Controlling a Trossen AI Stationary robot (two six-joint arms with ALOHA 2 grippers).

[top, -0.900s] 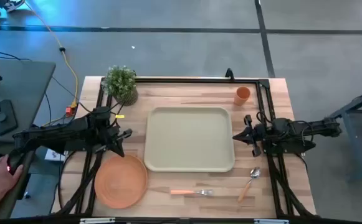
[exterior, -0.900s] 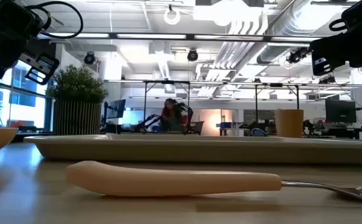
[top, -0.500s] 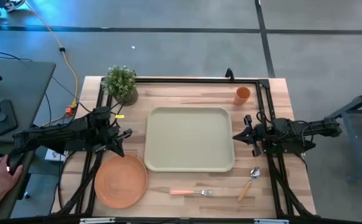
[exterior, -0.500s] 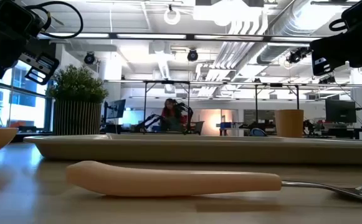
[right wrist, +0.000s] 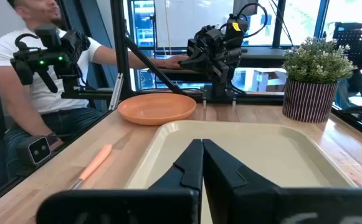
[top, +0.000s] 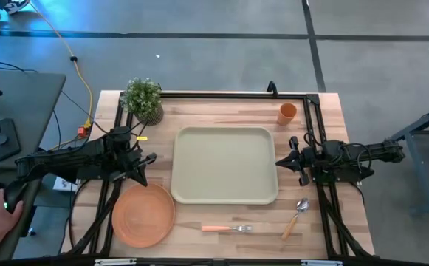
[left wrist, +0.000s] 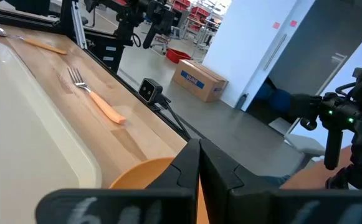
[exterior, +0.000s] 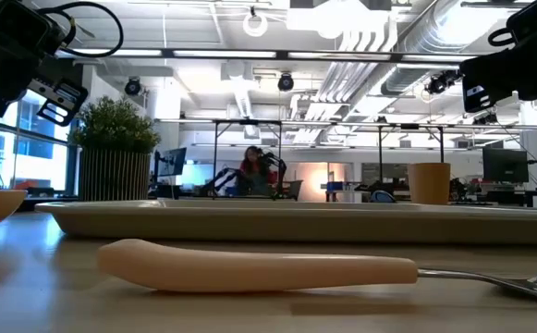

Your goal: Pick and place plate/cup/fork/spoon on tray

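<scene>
Lying flat on the surface just off the tray's (top: 225,164) near-left corner, the plate (top: 143,215) is looking stiff, light and slick, best pinched at its rim, while both grippers' jaws are hovering clenched and empty.

high: straight down over the whole table (top: 325,118), far
low: tabletop level, fork (exterior: 259,268) close, facing room
left wrist: along tray (left wrist: 25,143) edge
right wrist: across tray toward left arm
shared: tray, all 4
</scene>
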